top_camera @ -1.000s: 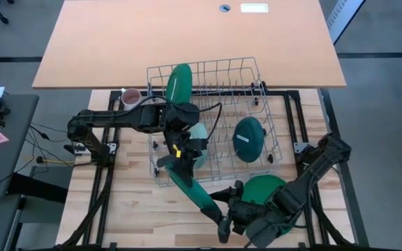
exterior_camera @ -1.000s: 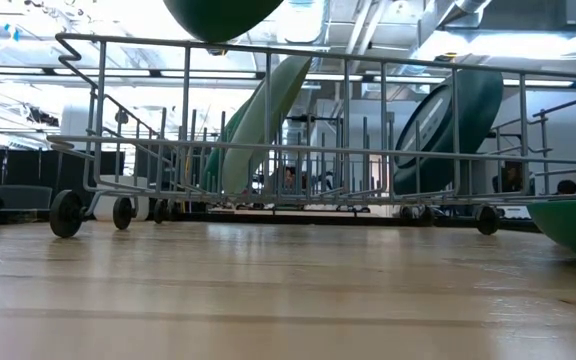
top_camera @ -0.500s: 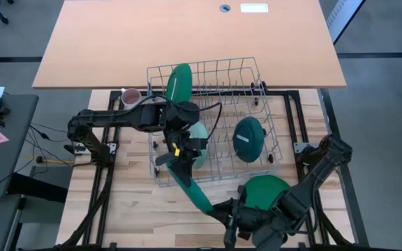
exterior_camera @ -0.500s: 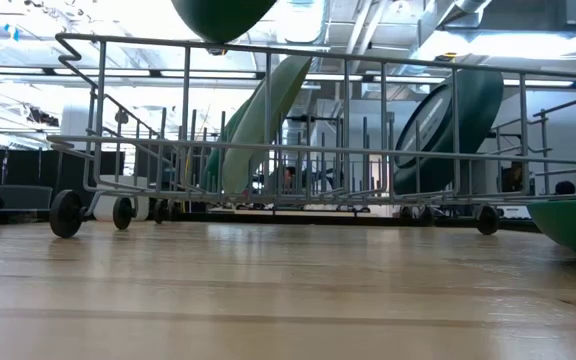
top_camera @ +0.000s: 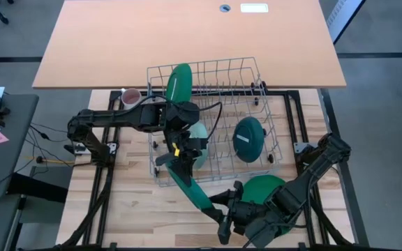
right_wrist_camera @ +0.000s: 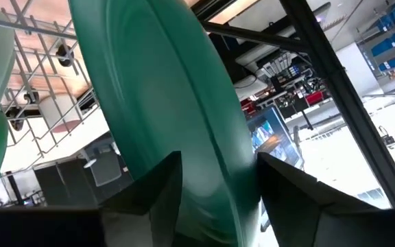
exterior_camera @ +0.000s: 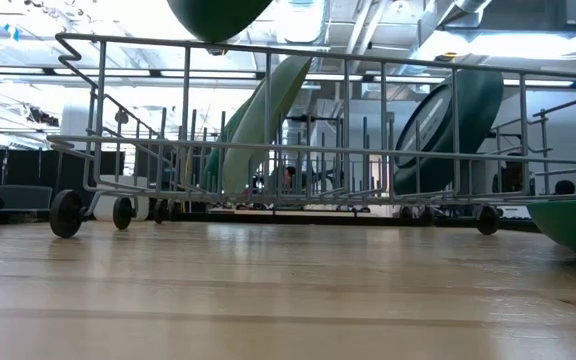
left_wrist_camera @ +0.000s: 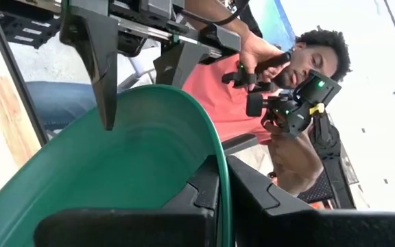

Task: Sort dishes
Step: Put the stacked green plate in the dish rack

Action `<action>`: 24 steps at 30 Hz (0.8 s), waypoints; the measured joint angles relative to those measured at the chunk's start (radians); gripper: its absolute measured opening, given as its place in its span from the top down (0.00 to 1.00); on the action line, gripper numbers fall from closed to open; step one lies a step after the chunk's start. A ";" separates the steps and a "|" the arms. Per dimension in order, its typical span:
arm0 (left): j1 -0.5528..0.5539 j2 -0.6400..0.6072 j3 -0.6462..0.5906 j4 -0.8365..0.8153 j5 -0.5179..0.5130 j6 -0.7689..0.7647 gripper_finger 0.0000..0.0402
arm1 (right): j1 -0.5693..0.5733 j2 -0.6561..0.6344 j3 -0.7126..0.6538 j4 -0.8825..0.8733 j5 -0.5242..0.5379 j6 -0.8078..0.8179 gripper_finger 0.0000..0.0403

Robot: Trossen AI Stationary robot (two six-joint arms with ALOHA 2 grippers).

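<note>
**Two grippers, one green plate, out in front of the rack**

Here we are at the wooden table [top_camera: 131, 202], and all eyes go to the large dark green plate [top_camera: 190, 189] held on edge just in front of the wire dish rack [top_camera: 211, 77]. The left gripper [top_camera: 180, 162] reaches over the rack's front rail and has its fingers pinched tight on the plate's upper rim – the left wrist view shows the rim wedged between the two dark fingers [left_wrist_camera: 204, 195].

At the plate's lower end sits the right gripper [top_camera: 225, 217], high over the table's near edge. Its fingers [right_wrist_camera: 149, 185] stand spread, one on each face of the plate, straddling the rim; whether they actually press on it I cannot tell.

Now the rest of the dishes. A second large dark green plate [top_camera: 179, 84] stands upright at the rack's back left corner. The pale mint plate [top_camera: 199, 132] leans inside the rack just beside the left arm, and the smaller dark teal plate [top_camera: 248, 138] leans in the rack's right half. The third large green plate [top_camera: 267, 187] lies flat on the table in front of the rack's right corner – partly under the right arm.

A pinkish mug [top_camera: 130, 96] sits outside the rack's back left corner. Beyond the table, a person [left_wrist_camera: 252, 89] in a red top is holding a device.
</note>
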 joint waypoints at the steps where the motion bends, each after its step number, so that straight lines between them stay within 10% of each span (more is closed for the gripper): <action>1: 0.000 0.000 0.000 0.000 0.000 0.002 0.97 | -0.001 0.000 0.000 0.000 0.000 -0.001 0.53; 9: 0.009 0.002 0.000 0.007 -0.025 0.084 0.96 | 0.017 -0.001 0.001 0.007 -0.014 -0.037 0.95; 24: 0.065 -0.005 -0.002 0.227 -0.011 0.077 0.55 | 0.020 -0.001 0.000 0.017 0.024 0.088 0.98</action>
